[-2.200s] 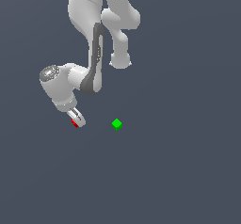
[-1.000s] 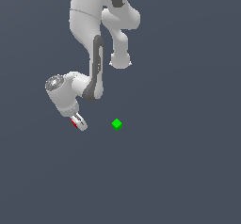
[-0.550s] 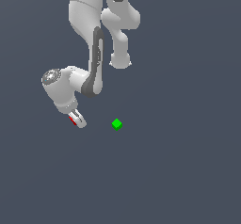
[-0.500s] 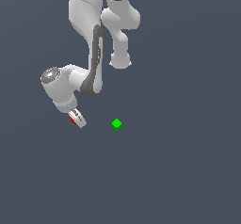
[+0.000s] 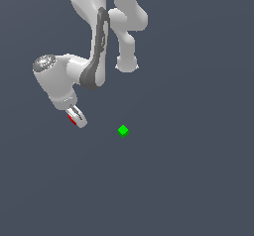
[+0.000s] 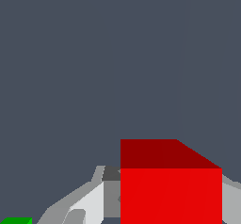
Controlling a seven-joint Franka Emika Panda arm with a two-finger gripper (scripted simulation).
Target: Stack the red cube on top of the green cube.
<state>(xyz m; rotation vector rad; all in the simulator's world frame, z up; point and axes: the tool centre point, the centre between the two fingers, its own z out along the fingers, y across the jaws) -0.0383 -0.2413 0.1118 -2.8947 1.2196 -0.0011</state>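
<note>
The scene is seen in the exterior view from high above, facing almost straight down onto a plain dark floor, far enough back that most of the white arm [image 5: 94, 56] is taken in. In the wrist view the scene is seen from very close, along the fingers [image 6: 89, 202], so that the frame is largely filled by floor and by the red cube [image 6: 170, 190]. Both cubes are shared by the two views: the red cube [image 5: 72, 121] and the green cube [image 5: 123, 130], the latter [image 6: 16, 220] cut by the wrist frame's edge.

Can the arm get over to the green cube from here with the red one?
Probably yes: the gripper seems to hold the red cube, and nothing lies between it and the green cube.
</note>
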